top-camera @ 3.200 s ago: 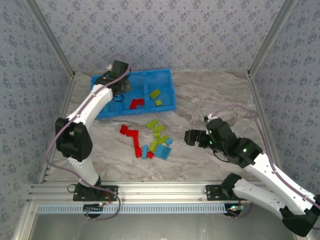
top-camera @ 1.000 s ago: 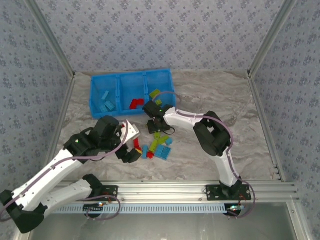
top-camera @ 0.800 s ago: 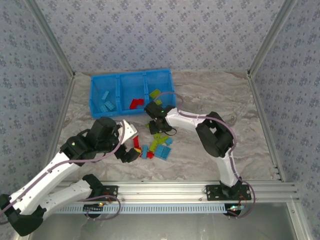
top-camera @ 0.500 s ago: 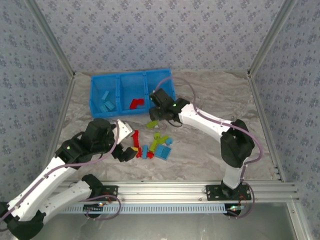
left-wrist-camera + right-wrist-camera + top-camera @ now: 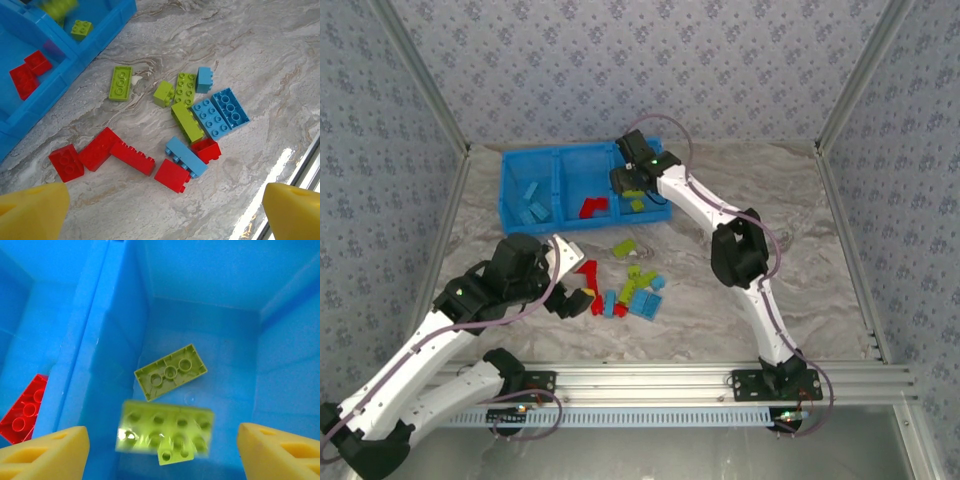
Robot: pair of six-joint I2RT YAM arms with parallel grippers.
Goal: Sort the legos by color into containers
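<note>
The blue tray [image 5: 582, 148] is seen left of centre in the upper part of the top view, with its three compartments side by side. In the left compartment light blue bricks [image 5: 532, 205] are held, in the middle one red bricks [image 5: 592, 207], and in the right one lime bricks [image 5: 636, 203]. The right end effector [image 5: 160, 452] is poised over the right compartment with its fingers spread wide. A blurred lime brick [image 5: 165, 432] is seen between them, touched by neither, near a second lime brick [image 5: 171, 371] on the compartment floor. The left end effector [image 5: 162, 210] is spread wide and empty over the loose legos [image 5: 185, 125]. These are scattered, colours mixed, on the desk [image 5: 260, 55].
</note>
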